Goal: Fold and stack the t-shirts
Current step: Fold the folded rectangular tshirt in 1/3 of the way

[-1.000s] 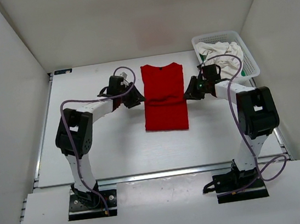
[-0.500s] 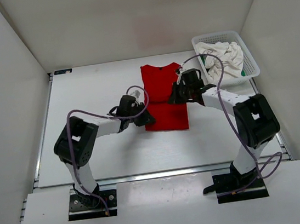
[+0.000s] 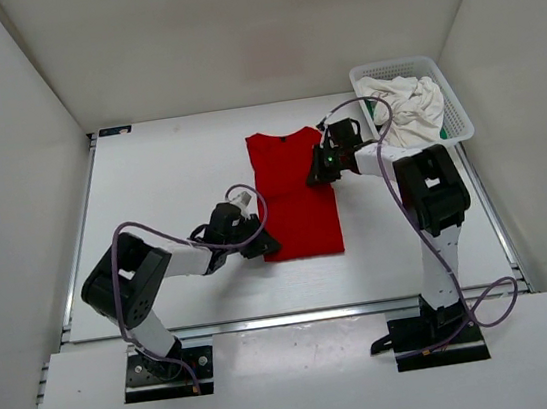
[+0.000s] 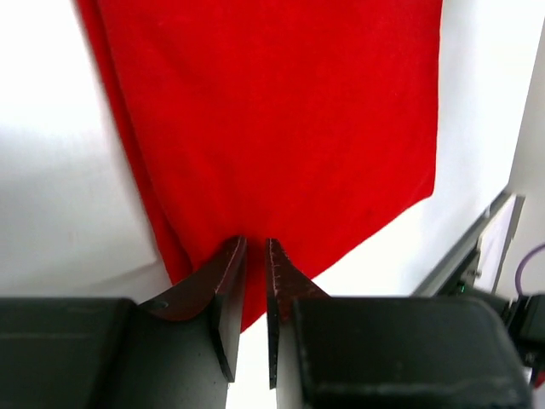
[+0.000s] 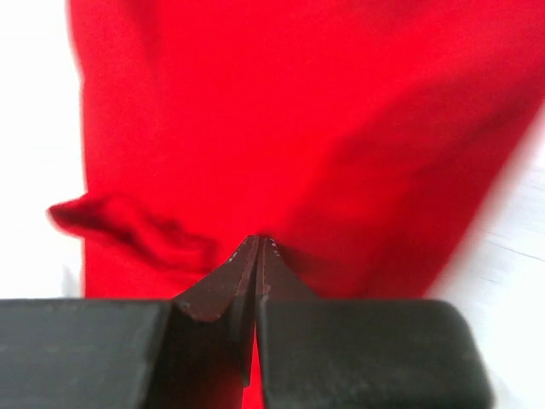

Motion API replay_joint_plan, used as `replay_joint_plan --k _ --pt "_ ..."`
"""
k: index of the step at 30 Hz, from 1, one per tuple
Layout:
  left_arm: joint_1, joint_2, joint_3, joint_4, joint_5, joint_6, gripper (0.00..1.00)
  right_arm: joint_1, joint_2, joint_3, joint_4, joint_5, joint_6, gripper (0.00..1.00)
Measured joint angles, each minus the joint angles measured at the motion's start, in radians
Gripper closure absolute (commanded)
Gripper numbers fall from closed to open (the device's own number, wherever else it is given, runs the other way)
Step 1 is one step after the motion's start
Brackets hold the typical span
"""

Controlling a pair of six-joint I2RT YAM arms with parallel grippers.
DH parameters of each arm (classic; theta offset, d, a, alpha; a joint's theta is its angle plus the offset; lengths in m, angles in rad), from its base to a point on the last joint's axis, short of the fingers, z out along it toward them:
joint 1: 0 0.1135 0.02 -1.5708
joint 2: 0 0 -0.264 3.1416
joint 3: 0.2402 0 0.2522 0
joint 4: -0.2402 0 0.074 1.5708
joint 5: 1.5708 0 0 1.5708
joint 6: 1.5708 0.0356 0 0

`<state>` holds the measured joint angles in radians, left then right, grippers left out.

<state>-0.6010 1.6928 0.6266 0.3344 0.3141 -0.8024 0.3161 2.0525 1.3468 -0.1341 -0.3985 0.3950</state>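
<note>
My left gripper (image 4: 254,247) sits at the near left corner of the red t-shirt (image 3: 295,192). Its jaws are almost together and seem to pinch the hem. The shirt lies flat on the table (image 3: 169,178), folded into a long narrow panel. Farther up, my right gripper (image 5: 258,244) is shut over the shirt, just in from its right edge. This cloth is light and limp, so it will sag and drag; I judge corners and folded edges the best holds. Beyond, the white t-shirt (image 3: 406,101) is heaped in the mesh basket (image 3: 458,112).
</note>
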Motion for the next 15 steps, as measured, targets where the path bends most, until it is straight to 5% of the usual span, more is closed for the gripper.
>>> replay_joint_plan --k 6,11,15 --pt "0.01 -0.135 -0.066 -0.079 0.005 0.002 0.59 -0.015 -0.059 -0.067 -0.003 0.014 0.004 1.0" --pt "0.064 -0.339 -0.109 -0.133 -0.019 0.021 0.47 -0.014 -0.366 -0.296 0.047 0.037 0.04 0.95" --pt "0.098 -0.41 -0.159 -0.152 -0.044 0.045 0.42 -0.038 -0.64 -0.525 0.159 0.031 0.087 0.77"
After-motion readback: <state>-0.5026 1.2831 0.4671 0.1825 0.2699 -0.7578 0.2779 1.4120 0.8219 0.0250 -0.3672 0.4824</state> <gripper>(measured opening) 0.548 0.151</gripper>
